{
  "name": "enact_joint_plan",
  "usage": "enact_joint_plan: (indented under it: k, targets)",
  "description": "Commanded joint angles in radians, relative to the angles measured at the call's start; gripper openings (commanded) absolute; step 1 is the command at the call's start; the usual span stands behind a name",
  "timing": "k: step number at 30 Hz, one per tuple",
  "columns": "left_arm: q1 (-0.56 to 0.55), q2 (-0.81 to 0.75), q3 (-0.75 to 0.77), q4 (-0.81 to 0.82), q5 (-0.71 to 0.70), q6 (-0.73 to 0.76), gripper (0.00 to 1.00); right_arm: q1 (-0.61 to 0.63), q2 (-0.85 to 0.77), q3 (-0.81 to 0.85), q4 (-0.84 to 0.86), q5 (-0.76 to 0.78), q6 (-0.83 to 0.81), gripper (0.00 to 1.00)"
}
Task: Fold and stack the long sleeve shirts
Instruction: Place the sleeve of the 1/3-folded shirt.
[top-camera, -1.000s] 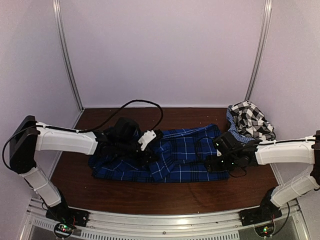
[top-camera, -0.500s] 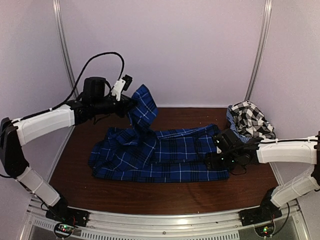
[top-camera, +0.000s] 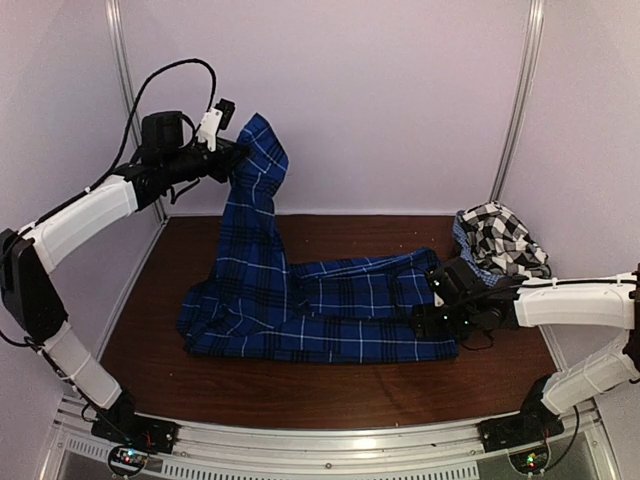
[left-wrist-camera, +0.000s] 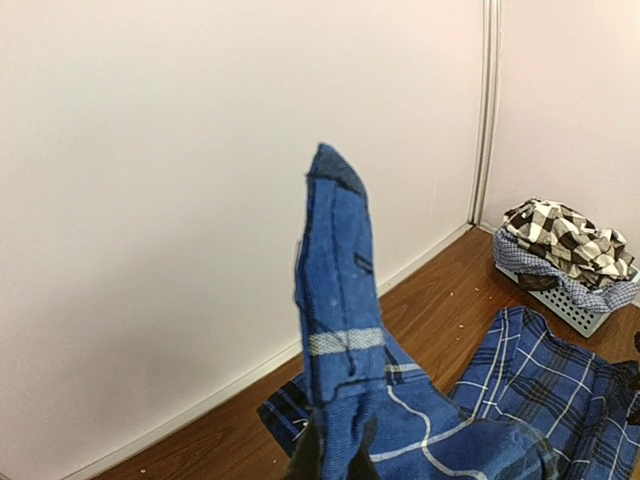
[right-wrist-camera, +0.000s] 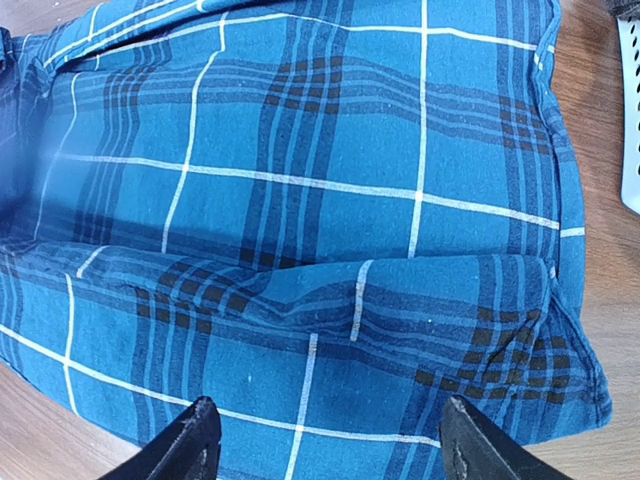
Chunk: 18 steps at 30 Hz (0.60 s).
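Left end effector (top-camera: 238, 152) is up high at ten o'clock in the overhead view, clamped tight on the tip of one sleeve (top-camera: 250, 215) of the royal-blue plaid cloth shirt (top-camera: 340, 310) with black and white lines. That sleeve hangs in a long strip from the pinch down to the garment's body, in front of the pale back wall (top-camera: 380, 100). From the left wrist camera the sleeve end (left-wrist-camera: 335, 290) stands above the closed end effector (left-wrist-camera: 330, 458), cuff end uppermost, and the wall fills the frame behind it. The rest of the blue shirt lies spread across the middle of the dark wooden surface (top-camera: 300, 390), lengthwise from nine o'clock to three o'clock, rumpled at the left end. Over at three o'clock, the right end effector (top-camera: 437, 308) sits low at the shirt's right edge, jaws well apart; its own camera shows both black fingers (right-wrist-camera: 195, 440) spread wide over flat plaid cloth (right-wrist-camera: 330, 220), and whether they press the fabric or hang just above it, I cannot tell. At two o'clock, in the far right corner, the black-and-white checked shirt (top-camera: 500, 238) is heaped in a pale plastic mesh basket (left-wrist-camera: 565, 305), crumpled and spilling over the rim, just beside the blue shirt's right end.
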Motion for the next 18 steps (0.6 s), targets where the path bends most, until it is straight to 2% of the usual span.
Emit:
enact_joint_plan:
  k: [1, 6, 10, 18]
  targets:
    - [0.01, 0.081, 0.069, -0.005, 0.087, 0.087, 0.05, -0.005, -0.004, -0.02, 0.011, 0.019, -0.009, 0.76]
    - [0.009, 0.161, 0.121, -0.016, 0.283, 0.13, 0.08, -0.005, 0.0, -0.017, 0.012, 0.015, -0.009, 0.77]
    - [0.005, 0.166, 0.043, 0.025, 0.419, 0.166, 0.09, -0.005, 0.005, -0.019, 0.017, 0.012, -0.009, 0.77]
    - [-0.019, 0.116, -0.15, 0.077, 0.53, 0.278, 0.09, -0.005, 0.034, -0.005, 0.027, -0.001, -0.015, 0.77]
